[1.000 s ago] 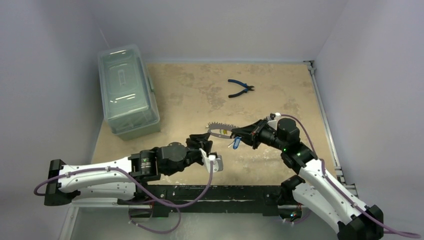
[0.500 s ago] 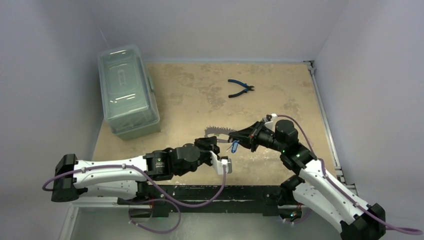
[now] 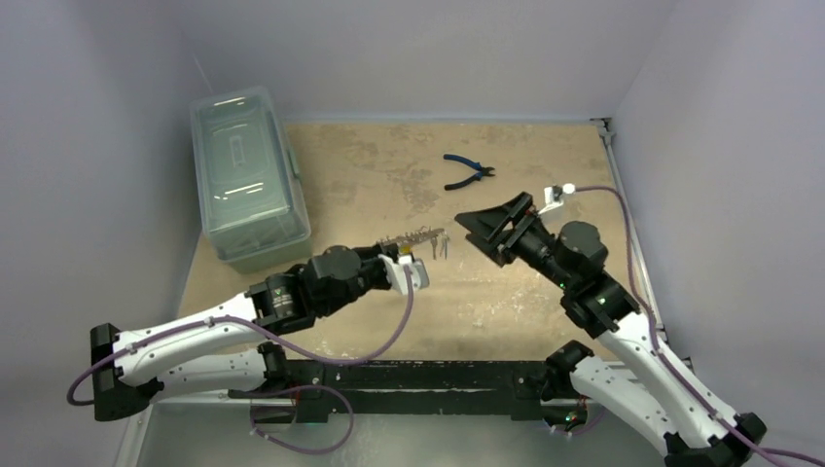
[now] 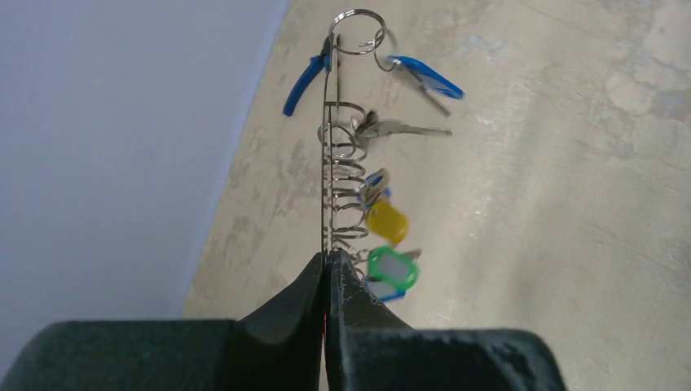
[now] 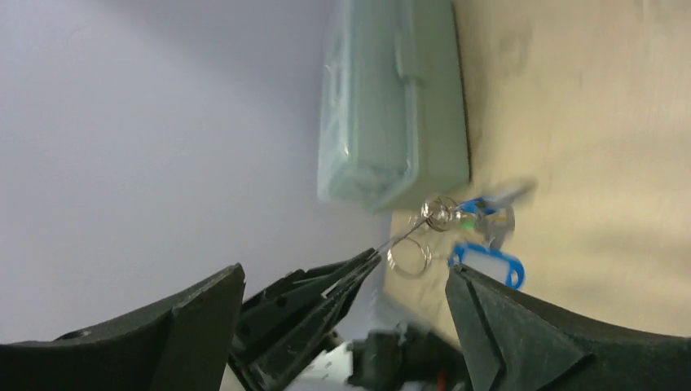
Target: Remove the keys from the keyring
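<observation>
My left gripper [image 4: 330, 259] is shut on the near end of the keyring [image 4: 329, 163], a thin silver wire loop that shows edge-on. Small split rings hang along it with the keys: a blue tag [image 4: 424, 77], a bare silver key [image 4: 399, 129], a yellow tag [image 4: 386, 221] and a green tag [image 4: 393, 269]. From above, the left gripper [image 3: 392, 255] holds the keyring [image 3: 418, 235] well above the table. My right gripper [image 3: 491, 216] stands wide open to the right of the keys, touching nothing. In the right wrist view the blue tag [image 5: 487, 265] dangles by the right finger.
Blue-handled pliers [image 3: 469, 172] lie on the table behind the grippers. A clear lidded plastic box [image 3: 248, 175] stands at the left edge against the wall. The tan table [image 3: 545, 282] ends at a rail on the right.
The right gripper opened, let go of the blue key and drew back up and right. The left gripper closed on the keyring and moved slightly toward the back of the table.
</observation>
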`<state>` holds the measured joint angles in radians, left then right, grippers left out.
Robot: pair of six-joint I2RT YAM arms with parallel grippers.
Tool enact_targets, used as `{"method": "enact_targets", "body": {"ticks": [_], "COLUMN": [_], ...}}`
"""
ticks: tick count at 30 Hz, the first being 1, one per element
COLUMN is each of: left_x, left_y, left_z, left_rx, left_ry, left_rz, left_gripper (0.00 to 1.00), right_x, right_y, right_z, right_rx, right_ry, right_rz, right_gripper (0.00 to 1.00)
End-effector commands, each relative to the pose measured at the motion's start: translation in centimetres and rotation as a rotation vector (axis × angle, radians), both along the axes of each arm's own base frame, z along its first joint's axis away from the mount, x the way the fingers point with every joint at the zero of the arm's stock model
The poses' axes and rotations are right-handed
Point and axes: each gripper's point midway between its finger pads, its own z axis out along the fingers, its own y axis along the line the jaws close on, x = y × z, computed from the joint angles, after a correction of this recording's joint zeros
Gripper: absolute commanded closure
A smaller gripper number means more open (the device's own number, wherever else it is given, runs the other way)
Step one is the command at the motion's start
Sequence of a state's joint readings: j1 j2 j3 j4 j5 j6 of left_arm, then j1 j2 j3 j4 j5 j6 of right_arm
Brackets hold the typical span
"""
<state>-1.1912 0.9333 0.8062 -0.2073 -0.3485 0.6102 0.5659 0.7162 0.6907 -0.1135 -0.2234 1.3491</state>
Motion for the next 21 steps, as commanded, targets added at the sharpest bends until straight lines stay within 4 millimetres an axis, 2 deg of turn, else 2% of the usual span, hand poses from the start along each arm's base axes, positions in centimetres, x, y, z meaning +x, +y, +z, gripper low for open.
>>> {"method": "enact_targets", "body": {"ticks": [1, 2, 3, 5, 6, 10, 15, 17, 21], "left_x": [0.6, 0.8, 0.9, 1.2, 1.4, 1.5, -0.1, -1.0, -2.7], "left_y": [0.9, 0.9, 0.6, 0.0, -0.3, -1.0, -1.8, -2.2, -2.7], "left_z": [3.6, 3.4, 3.1, 2.5, 2.8, 1.9, 1.1, 1.2, 2.1], "left_rx": [-0.159, -0.151, -0.141, -0.119, -0.118, -0.091, -0.078, -0.086, -0.101], "left_ry": [0.116, 0.14, 0.16, 0.223, 0.261, 0.446, 0.666, 0.724, 0.8], "left_rz": [0.041, 0.052, 0.055, 0.067, 0.073, 0.074, 0.024, -0.018, -0.096], "left_gripper": [1.0, 1.0, 1.0, 1.0, 1.0, 1.0, 1.0, 1.0, 1.0], "right_x": [1.5, 1.2, 0.8, 0.9, 0.6, -1.6, -2.5, -3.0, -5.1], "right_y": [-3.9, -4.2, -4.3, -5.1, -5.1, -4.2, -2.5, -1.7, -0.4], "right_z": [6.4, 7.5, 7.7, 7.3, 7.3, 7.2, 4.6, 3.6, 2.4], "right_rx": [-0.222, -0.231, -0.256, -0.318, -0.345, -0.437, -0.568, -0.572, -0.522], "right_ry": [-0.509, -0.615, -0.685, -0.734, -0.772, -0.957, -1.018, -1.024, -1.082], "right_rz": [-0.182, -0.191, -0.187, -0.215, -0.202, -0.076, 0.128, 0.207, 0.349], "right_gripper": [0.01, 0.01, 0.01, 0.01, 0.01, 0.01, 0.07, 0.11, 0.12]}}
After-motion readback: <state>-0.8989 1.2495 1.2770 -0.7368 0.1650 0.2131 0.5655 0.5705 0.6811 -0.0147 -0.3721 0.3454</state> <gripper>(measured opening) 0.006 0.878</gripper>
